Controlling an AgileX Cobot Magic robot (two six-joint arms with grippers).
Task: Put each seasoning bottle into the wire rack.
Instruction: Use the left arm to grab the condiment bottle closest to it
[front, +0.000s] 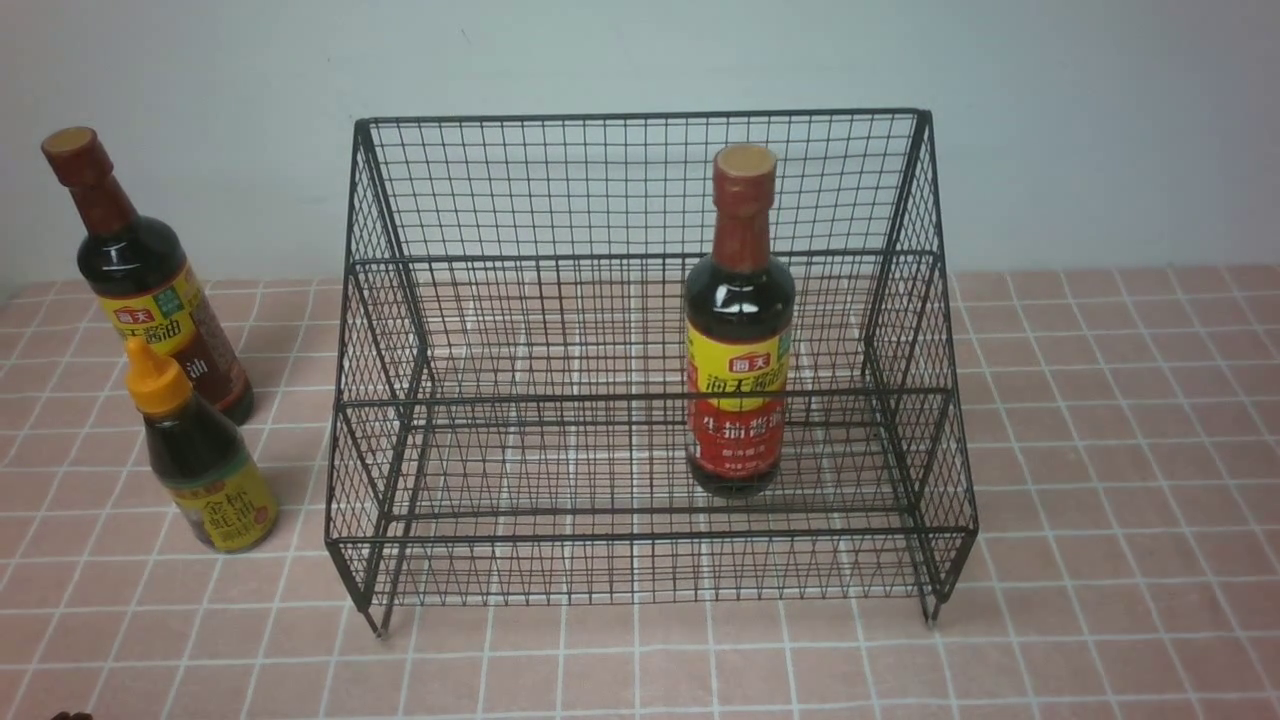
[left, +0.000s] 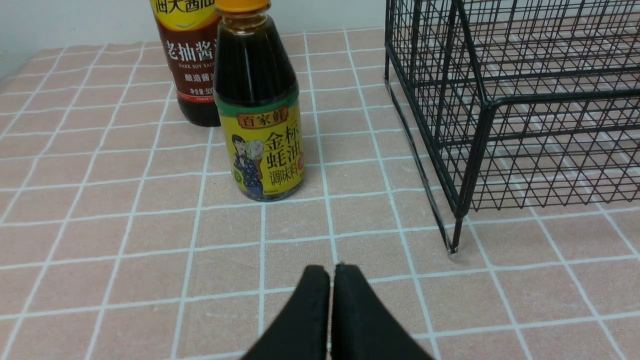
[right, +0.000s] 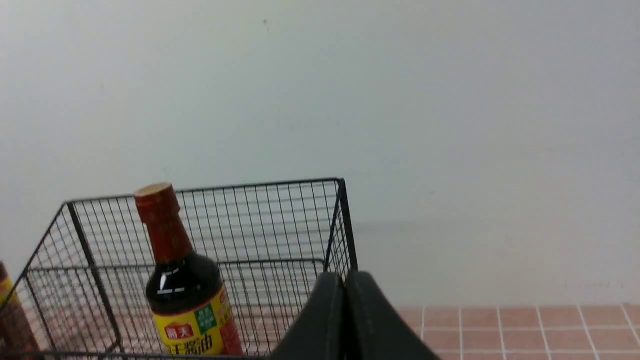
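Standing ahead of the pressed-together fingers of the left gripper (left: 331, 272), a tall dark soy sauce bottle (front: 150, 290) and, nearer the fingertips, the short oyster-sauce bottle (front: 207, 470) rest upright on the pink tiled tabletop (front: 1100, 450), outside the black wire rack (front: 640, 570). Right of them, a second tall soy sauce bottle (front: 738, 330) stands upright inside the rack, beyond the fingers of the right gripper (right: 344, 279), which are also pressed together and empty.

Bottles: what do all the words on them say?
"百家鲜": short bottle, top of its label
"金标蚝油": same label, big letters
"调味料": same label, underneath
"老抽酱": dark soy bottle, rest hidden by the short bottle
"DARK SOY SAU": same bottle, cut off
"海天": racked bottle, red badge
"生抽酱油": same bottle, red band
Fine print everywhere: too small to read.
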